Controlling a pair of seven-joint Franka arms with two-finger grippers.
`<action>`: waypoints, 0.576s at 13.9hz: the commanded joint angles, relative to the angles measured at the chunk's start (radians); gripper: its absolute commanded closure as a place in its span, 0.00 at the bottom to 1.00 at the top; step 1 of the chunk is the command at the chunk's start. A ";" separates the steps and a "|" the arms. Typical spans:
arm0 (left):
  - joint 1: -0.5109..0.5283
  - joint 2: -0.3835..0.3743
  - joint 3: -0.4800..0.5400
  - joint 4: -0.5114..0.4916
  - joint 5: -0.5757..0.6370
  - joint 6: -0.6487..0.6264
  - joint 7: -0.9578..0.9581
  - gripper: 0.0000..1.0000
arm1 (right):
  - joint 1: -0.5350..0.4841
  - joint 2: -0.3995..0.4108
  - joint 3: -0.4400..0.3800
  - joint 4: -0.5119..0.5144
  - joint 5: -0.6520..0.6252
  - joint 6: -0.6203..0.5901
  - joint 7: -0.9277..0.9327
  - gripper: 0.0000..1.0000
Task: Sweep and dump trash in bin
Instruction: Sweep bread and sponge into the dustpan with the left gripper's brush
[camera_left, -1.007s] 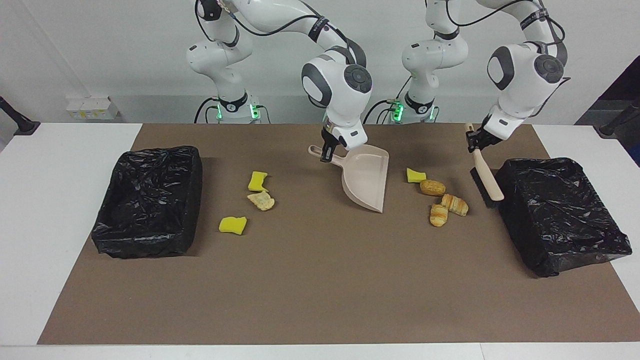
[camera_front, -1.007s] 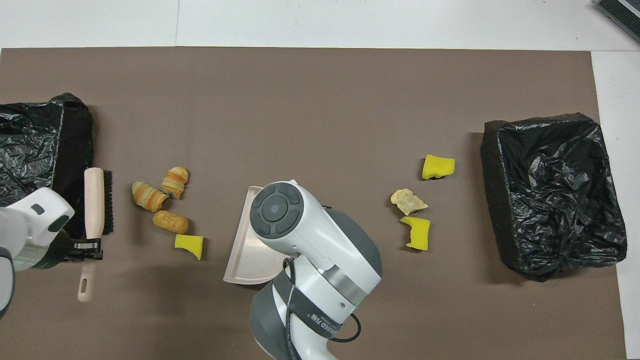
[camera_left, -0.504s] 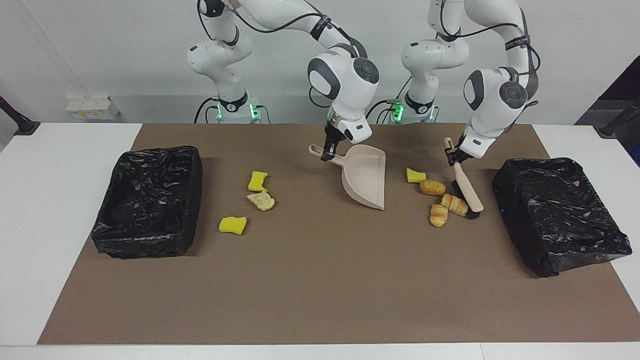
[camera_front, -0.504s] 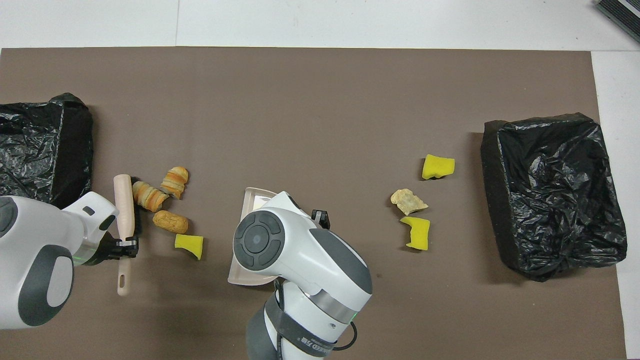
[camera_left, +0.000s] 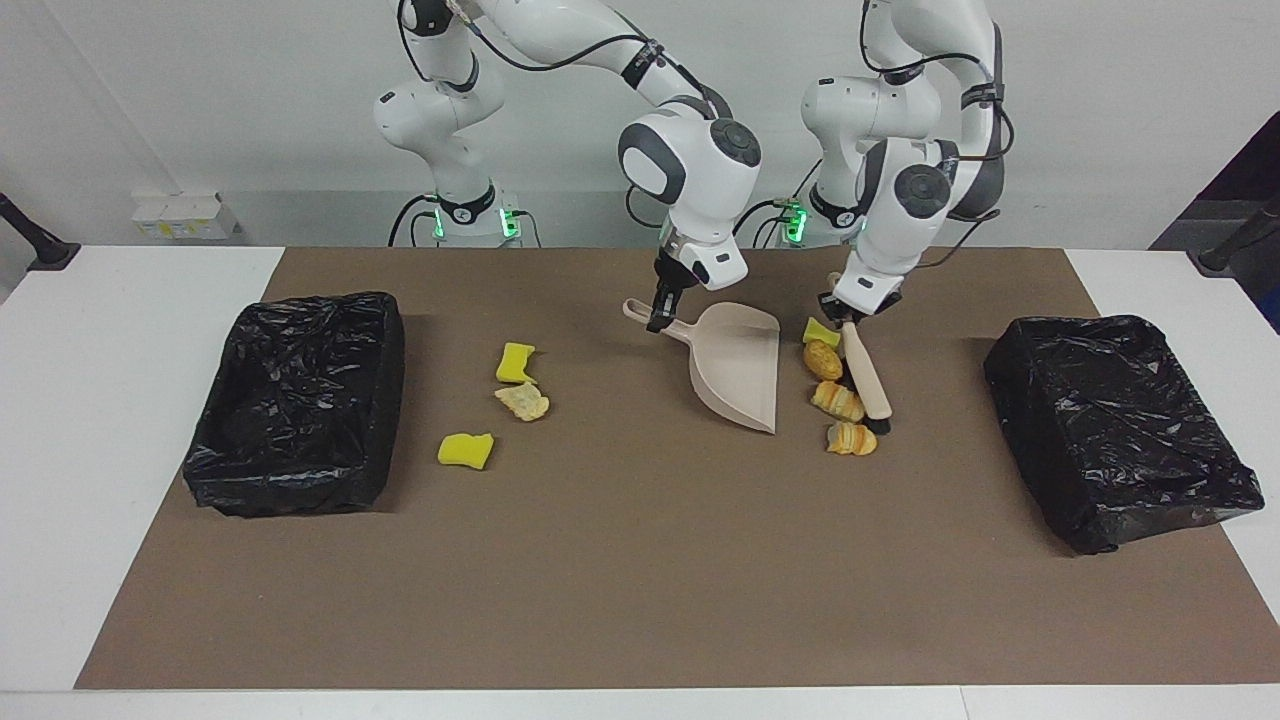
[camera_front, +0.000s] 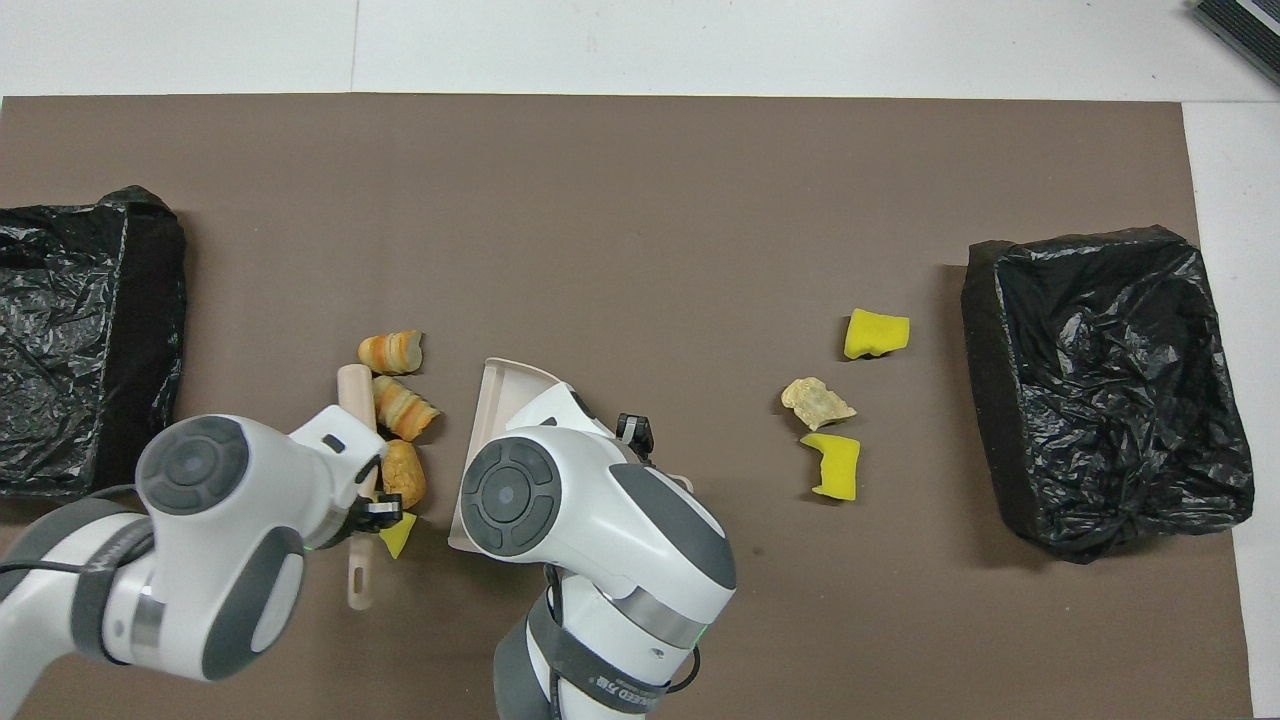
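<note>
My right gripper (camera_left: 657, 316) is shut on the handle of the beige dustpan (camera_left: 740, 365), whose mouth rests on the mat; it also shows in the overhead view (camera_front: 500, 395). My left gripper (camera_left: 838, 318) is shut on the beige brush (camera_left: 866, 378), also in the overhead view (camera_front: 352, 385), bristles down against the trash. A yellow sponge chunk (camera_left: 820, 332), a bread piece (camera_left: 823, 358) and two pastry pieces (camera_left: 838, 400) (camera_left: 851, 438) lie in a row between brush and dustpan. Two yellow sponge chunks (camera_left: 516, 362) (camera_left: 466, 449) and a bread piece (camera_left: 523, 401) lie toward the right arm's end.
A black-lined bin (camera_left: 300, 400) stands at the right arm's end of the brown mat and another (camera_left: 1115, 425) at the left arm's end. White table (camera_left: 120, 420) borders the mat.
My left gripper has swept the brush toward the dustpan, pushing the four scraps into a row close beside it. The dustpan has shifted slightly.
</note>
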 joint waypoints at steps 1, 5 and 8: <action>-0.167 0.020 0.015 0.021 -0.110 0.022 -0.075 1.00 | -0.003 -0.005 0.007 -0.013 -0.022 0.030 0.058 1.00; -0.231 0.027 0.015 0.113 -0.155 -0.023 -0.087 1.00 | -0.004 -0.003 0.007 -0.015 -0.019 0.036 0.061 1.00; -0.180 -0.054 0.039 0.110 -0.157 -0.219 -0.095 1.00 | -0.010 0.001 0.007 -0.017 -0.019 0.037 0.048 1.00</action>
